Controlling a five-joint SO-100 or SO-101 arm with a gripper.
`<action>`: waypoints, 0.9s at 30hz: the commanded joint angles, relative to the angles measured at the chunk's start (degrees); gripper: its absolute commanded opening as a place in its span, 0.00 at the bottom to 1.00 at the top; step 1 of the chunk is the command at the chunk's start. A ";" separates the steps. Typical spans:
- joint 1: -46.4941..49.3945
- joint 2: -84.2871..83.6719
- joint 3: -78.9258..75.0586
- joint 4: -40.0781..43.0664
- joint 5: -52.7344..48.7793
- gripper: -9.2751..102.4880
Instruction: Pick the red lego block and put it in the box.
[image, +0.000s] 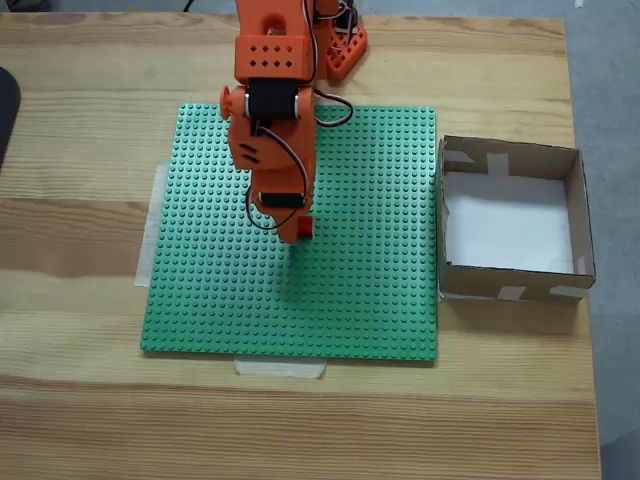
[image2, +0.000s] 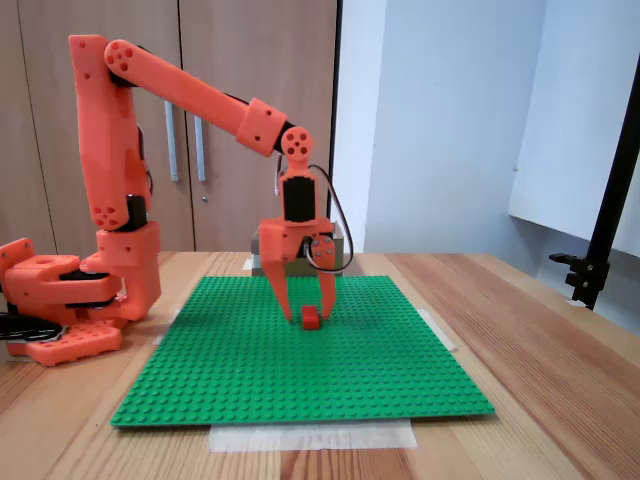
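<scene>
Arm poised over the red lego block (image2: 310, 318) in the middle of the green baseplate (image2: 250, 370).

In a fixed view from the side, the gripper (image2: 306, 312) points straight down with its two fingers spread to either side of the brick, tips at or close to the studs, and the brick sits between them on the plate, not lifted; the jaws stand apart and have not yet clamped (whether a finger already touches the brick is too fine to tell). That vertical approach probably lets the fingers straddle the brick's long sides. In a fixed view from above, the arm covers most of the brick, leaving a red sliver (image: 305, 227) at the gripper's tip. The box (image: 575, 215) stands off the baseplate's right edge there, open-topped and well apart from the brick, so the carry would run sideways across the plate.
</scene>
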 joint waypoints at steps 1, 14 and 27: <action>0.09 0.09 -0.35 -0.62 -0.53 0.28; 0.00 -0.88 -0.44 -2.64 -1.76 0.24; 0.00 -1.32 -1.85 -2.99 -1.32 0.20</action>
